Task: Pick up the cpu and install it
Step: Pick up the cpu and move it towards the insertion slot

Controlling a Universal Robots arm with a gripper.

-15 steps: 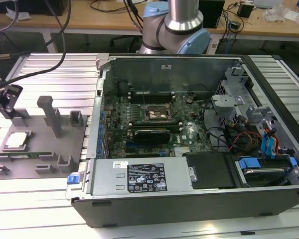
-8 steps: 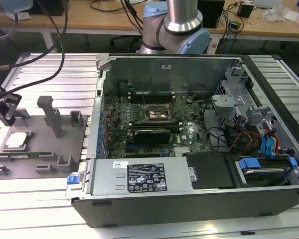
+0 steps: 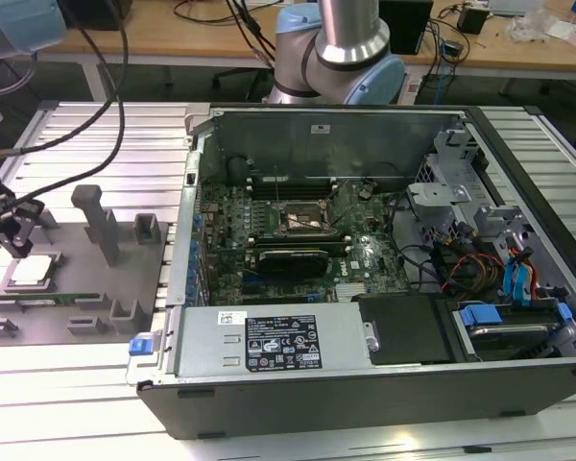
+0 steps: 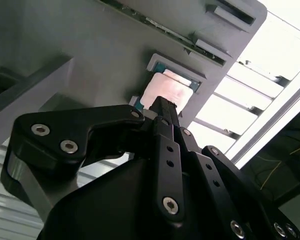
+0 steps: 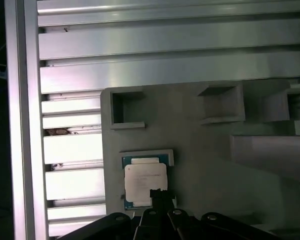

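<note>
First wrist view: jaws drawn together into one narrow dark tip, nothing clamped between them, poised over one edge of the cpu [image 5: 144, 176]. Contact with the chip's top impossible to tell. Cpu lying flat, pale metal lid up, thin blue-green border visible round it, seated in a shallow square recess near a corner of the grey tray [image 5: 200, 145]. Other raised, open pockets moulded into the same tray further off. Beyond the tray's edge, the ribbed aluminium slats of the tabletop [image 5: 140, 50].

Second wrist view: same closed tip seen along the black linkages, pointing at the cpu [image 4: 162, 89] in its recess on the grey tray [image 4: 90, 50].

Exterior view: jaws hanging low at the exterior view's left, just above the cpu [image 3: 34, 272]. Long thin green memory stick [image 3: 58, 298] lying in a slot of the grey tray [image 3: 72, 245], just beside the cpu's recess. Toward the exterior view's right, right beside the tray, an open computer case [image 3: 365, 394] on the tabletop [image 3: 67, 394], with the square black-framed socket [image 3: 305, 221] on its green board, dark centre showing.
</note>
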